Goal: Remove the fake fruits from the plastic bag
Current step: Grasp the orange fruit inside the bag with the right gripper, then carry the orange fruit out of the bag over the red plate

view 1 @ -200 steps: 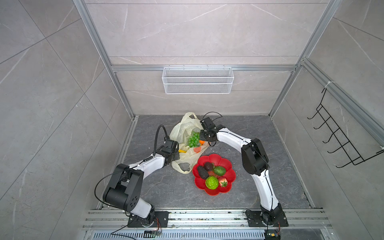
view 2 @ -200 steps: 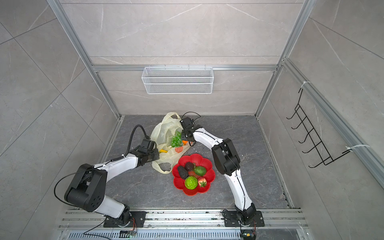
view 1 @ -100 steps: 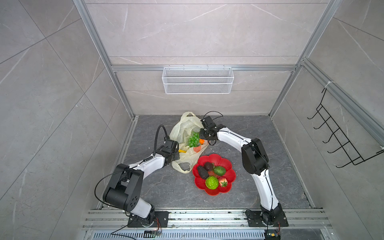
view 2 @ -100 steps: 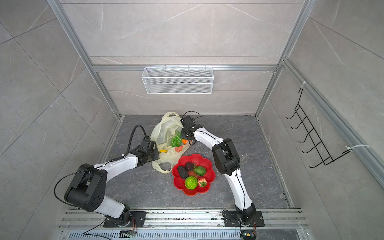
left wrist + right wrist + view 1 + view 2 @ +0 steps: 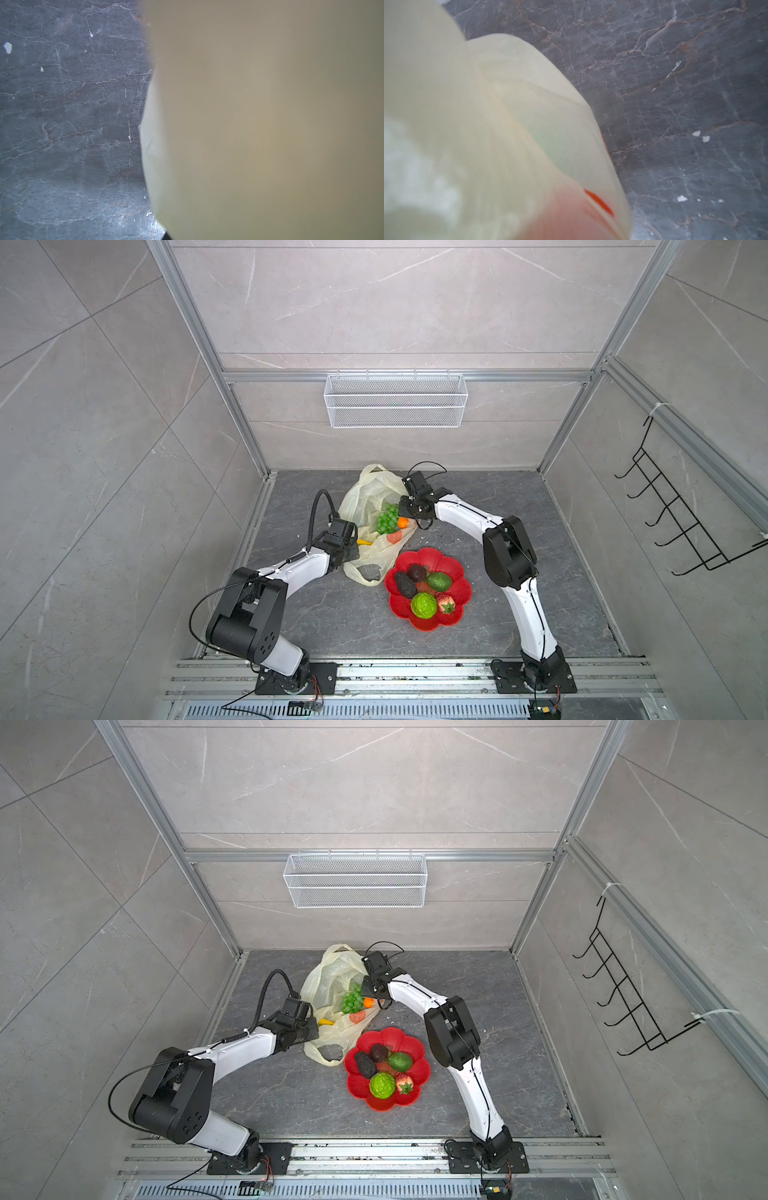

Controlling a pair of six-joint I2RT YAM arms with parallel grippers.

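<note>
On floor (image 5: 332,614), plastic bag (image 5: 365,497) spread between arms.
In red plate (image 5: 455,568): avocados (image 5: 405,584), bumpy ball (image 5: 424,605), strawberry (image 5: 446,605).
Clenched at bag's near edge: left gripper (image 5: 353,549), likely pinching film.
Newly clamped at far rim: right gripper (image 5: 405,514); catch hidden.
Still bagged: grape bunch (image 5: 386,520), orange (image 5: 402,523), banana (image 5: 365,542).

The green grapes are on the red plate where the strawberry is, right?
Not quite. The grapes lie inside the plastic bag, not on the red plate. Both top views show it. The strawberry is on that plate.
</note>
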